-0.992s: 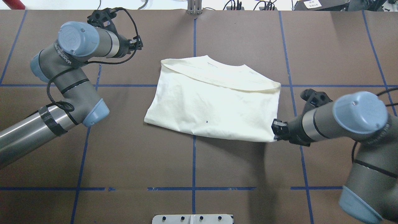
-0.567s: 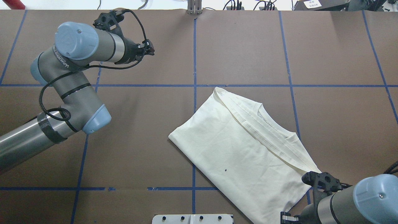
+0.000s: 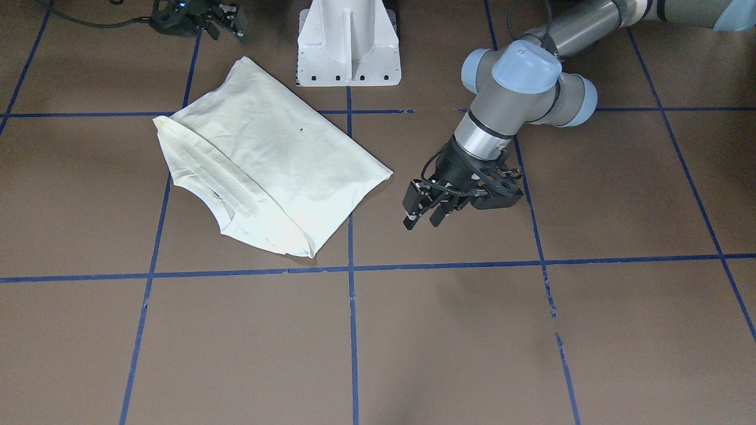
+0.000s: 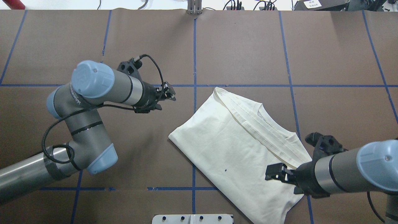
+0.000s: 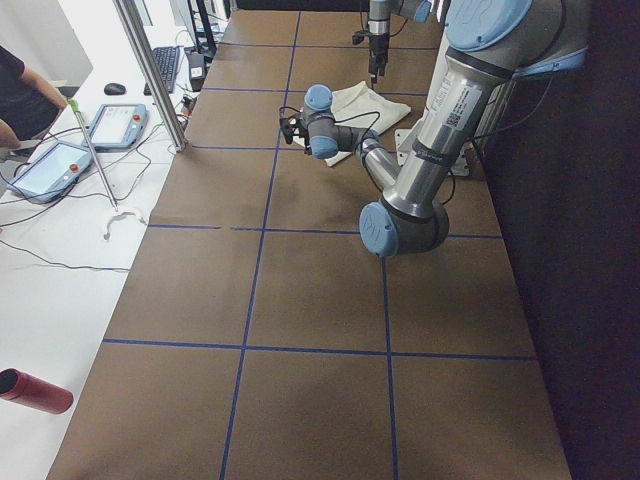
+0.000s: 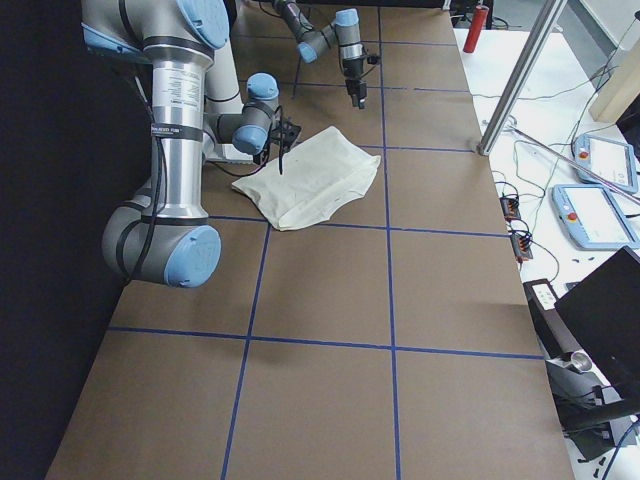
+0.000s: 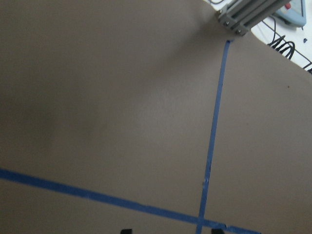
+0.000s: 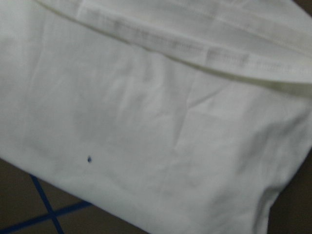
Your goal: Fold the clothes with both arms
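While the shirt [image 4: 236, 149] lies flat and slanted on the tabletop [image 4: 248, 46], its long axis runs from just right of the left pincer [image 4: 170, 94] to directly under the right pincer [image 4: 274, 174], which is nearer; both hold nothing, jaws apart.

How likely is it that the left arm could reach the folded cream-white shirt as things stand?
Probably yes: the left gripper hangs open near the folded cream-white shirt, with only bare brown table between them.
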Available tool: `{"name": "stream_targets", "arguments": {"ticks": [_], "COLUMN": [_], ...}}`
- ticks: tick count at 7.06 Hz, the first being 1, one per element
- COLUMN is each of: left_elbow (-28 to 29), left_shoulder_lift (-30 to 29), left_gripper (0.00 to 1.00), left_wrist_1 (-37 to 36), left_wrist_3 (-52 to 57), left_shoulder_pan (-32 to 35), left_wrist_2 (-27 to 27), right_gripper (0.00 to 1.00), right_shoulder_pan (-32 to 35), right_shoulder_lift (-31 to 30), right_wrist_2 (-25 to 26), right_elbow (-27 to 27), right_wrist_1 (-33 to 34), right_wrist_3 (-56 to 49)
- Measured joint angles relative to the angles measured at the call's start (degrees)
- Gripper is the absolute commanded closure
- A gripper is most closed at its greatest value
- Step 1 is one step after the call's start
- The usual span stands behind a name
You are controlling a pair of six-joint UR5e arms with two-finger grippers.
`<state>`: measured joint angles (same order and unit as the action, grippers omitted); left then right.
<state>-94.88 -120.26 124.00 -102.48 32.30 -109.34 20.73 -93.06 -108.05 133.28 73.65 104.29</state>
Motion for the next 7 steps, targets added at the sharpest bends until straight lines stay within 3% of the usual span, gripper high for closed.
{"name": "stream_targets", "arguments": {"ticks": [2,7], "left_elbow": [-1.08,0.26], "left_shoulder_lift": [1.42,0.96], "left_gripper": [0.34,0.37], "left_wrist_1": [-1.68,-3.49], "left_wrist_3": [-5.72,-6.61], "left_shoulder_pan": [-5.45,-9.83], "left_wrist_2": [0.23,2.58], "right_gripper": [0.00,0.00], "right_shoulder_pan": [6.39,7.60], "right_shoulder_lift": [1.77,2.48], "right_wrist_2": [0.28,1.59], "right_elbow": [-2.62,-4.40], "right_wrist_1": [-0.01,-0.08], "right_wrist_3": [-0.40,-0.49]}}
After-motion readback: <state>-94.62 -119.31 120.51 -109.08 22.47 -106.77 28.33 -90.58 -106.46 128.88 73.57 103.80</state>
